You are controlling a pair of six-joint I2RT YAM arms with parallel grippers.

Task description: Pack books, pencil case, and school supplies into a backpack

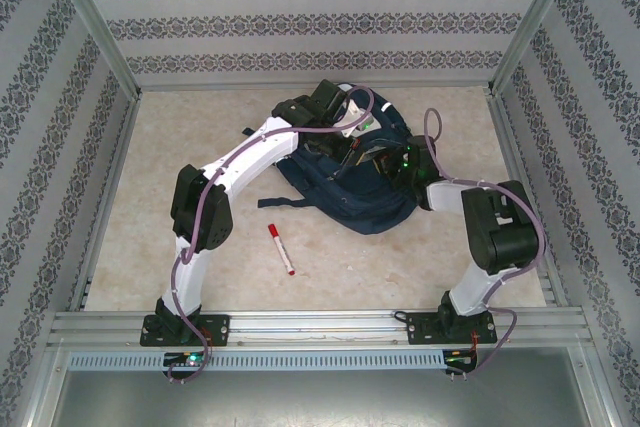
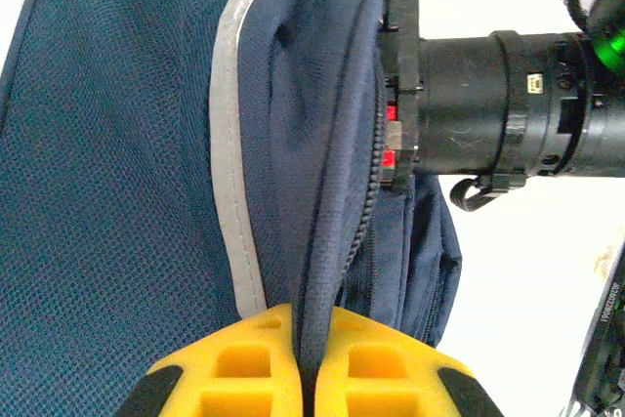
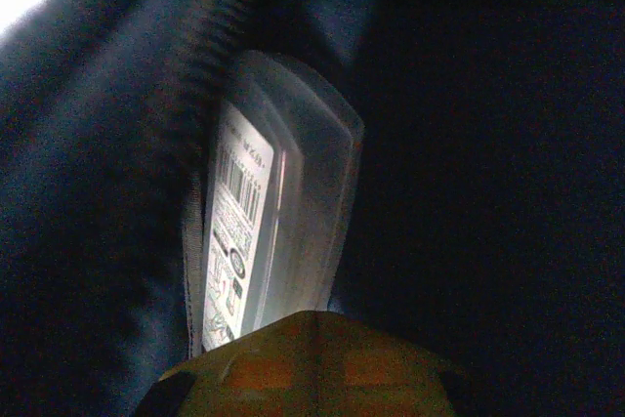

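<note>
The navy backpack (image 1: pixel 345 192) lies at the middle of the table with its opening up. My left gripper (image 2: pixel 311 378) is shut on the fabric edge of that opening, beside the zip, at the pack's far side (image 1: pixel 350 127). My right gripper (image 3: pixel 312 368) is deep inside the dark pack, its yellow fingers together. Just beyond its tips the clear pencil case (image 3: pixel 283 202) stands against the inner wall, with a barcode label showing. The red-and-white marker (image 1: pixel 281 249) lies on the table in front of the pack. The books are out of view.
The right arm's black wrist (image 2: pixel 488 104) enters the pack's mouth from the right. Patterned walls enclose the table on three sides. Bare tabletop (image 1: pixel 180 137) lies left of the pack, with more in front of it around the marker.
</note>
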